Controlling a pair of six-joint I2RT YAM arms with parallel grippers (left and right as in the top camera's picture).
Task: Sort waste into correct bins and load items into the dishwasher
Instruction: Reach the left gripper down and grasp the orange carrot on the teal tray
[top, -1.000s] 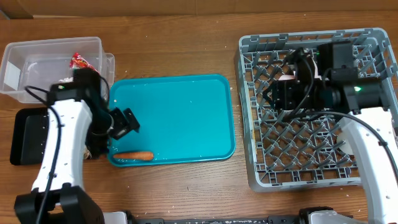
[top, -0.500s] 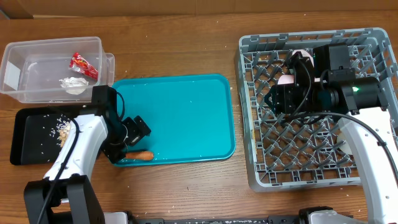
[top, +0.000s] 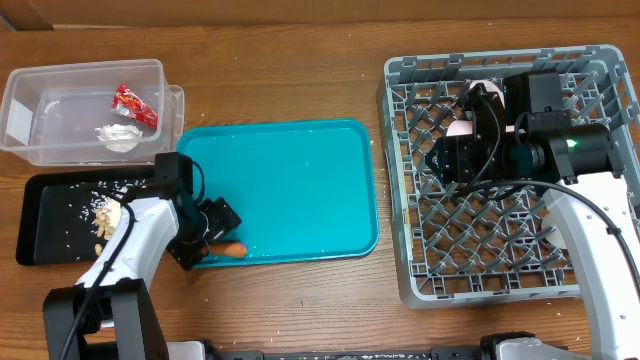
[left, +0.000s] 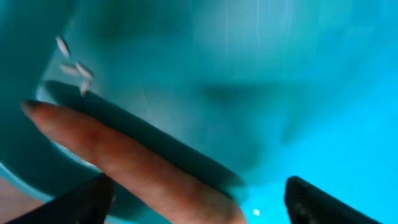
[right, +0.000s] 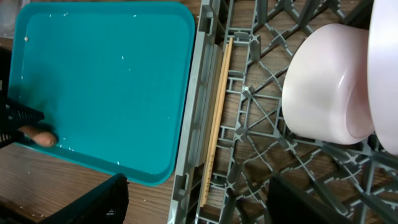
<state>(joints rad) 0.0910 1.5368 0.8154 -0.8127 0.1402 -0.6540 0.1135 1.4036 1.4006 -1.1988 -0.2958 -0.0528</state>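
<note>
Orange carrot (top: 232, 250) x1; wrapper (top: 133, 103) x1; wad (top: 119, 136) x1.

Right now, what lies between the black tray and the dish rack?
The teal serving tray, holding the carrot, then bare table; the overhead view shows it.

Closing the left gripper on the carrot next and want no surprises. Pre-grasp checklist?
1. Left gripper open: ok, fingers spread wide.
2. Small orange carrot between the fingers: ok, it lies across the gap, at the teal tray's near-left corner.
3. Fingers low enough to grip: cannot tell, the wrist view is blurred.
4. Room in the black tray: ok, left end bare, nut scraps and rice toward the right.
5. Right gripper out of the way: ok, over the dish rack.
</note>
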